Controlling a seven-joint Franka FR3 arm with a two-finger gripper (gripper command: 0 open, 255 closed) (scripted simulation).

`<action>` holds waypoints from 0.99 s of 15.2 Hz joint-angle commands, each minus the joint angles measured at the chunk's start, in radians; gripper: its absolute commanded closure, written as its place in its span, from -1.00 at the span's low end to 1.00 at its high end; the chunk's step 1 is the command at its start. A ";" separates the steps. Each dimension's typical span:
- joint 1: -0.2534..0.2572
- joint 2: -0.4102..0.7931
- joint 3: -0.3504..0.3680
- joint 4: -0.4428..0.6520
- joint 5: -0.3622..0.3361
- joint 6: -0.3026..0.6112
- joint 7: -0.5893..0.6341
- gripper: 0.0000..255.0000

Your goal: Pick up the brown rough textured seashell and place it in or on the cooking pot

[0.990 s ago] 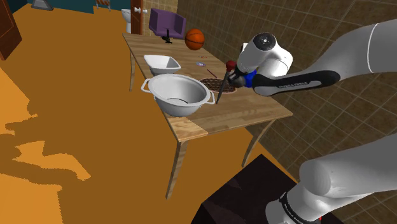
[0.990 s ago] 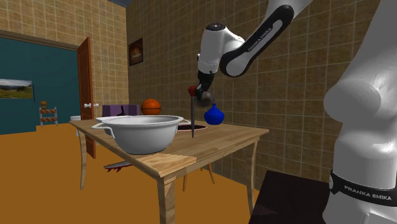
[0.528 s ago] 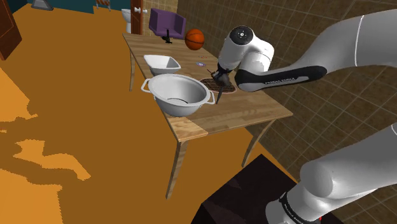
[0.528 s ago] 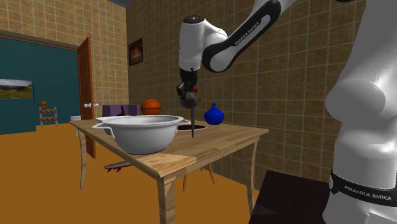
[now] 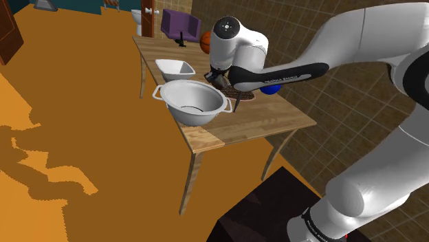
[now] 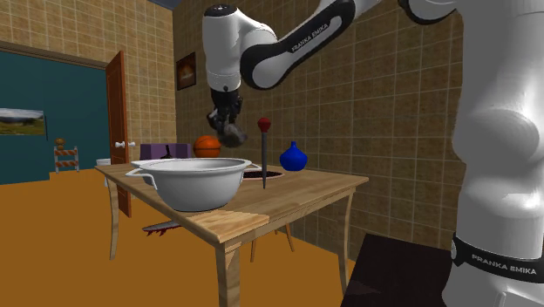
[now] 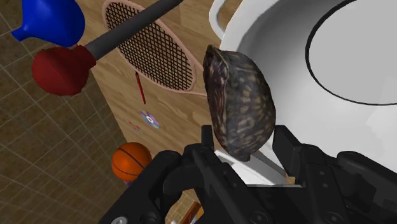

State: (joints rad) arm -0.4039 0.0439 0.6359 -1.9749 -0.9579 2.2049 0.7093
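My pincer (image 7: 245, 145) pinches the shell (image 7: 240, 102) between both fingers. The mottled brown shell stands on edge in the grip and sticks out past the fingertips. So the first half of the job is done, as I judge it: the shell is off the table (image 5: 265, 120) and up in the air with me.

The pot (image 7: 273, 44) is close. In the wrist view the shell sits across the pot's rim, with the white inner wall and flat bottom just beyond. In the second exterior view I hang above the pot, over the side of its rim nearest the upright red-tipped stick (image 6: 264, 161), and apart from the rim, not touching. In the shoulder view I am at the pot's far edge, by the racket (image 5: 237, 91).

What is left, I think: a short carry so the shell is squarely over the opening, not over the rim, then a descent, then spreading the fingers to let it go. Nothing lies in the pot yet as far as I can see, so the placing itself is not done
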 commanded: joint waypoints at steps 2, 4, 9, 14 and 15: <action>0.053 0.102 0.034 0.113 -0.047 -0.102 0.041 1.00; 0.101 0.175 0.048 0.196 -0.079 -0.171 0.061 1.00; 0.161 0.263 0.047 0.266 -0.130 -0.223 0.104 1.00; 0.166 0.286 0.037 0.234 -0.164 -0.197 0.152 1.00; 0.167 0.291 0.035 0.228 -0.171 -0.192 0.161 1.00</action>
State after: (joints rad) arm -0.2371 0.3288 0.6738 -1.7426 -1.1209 2.0066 0.8624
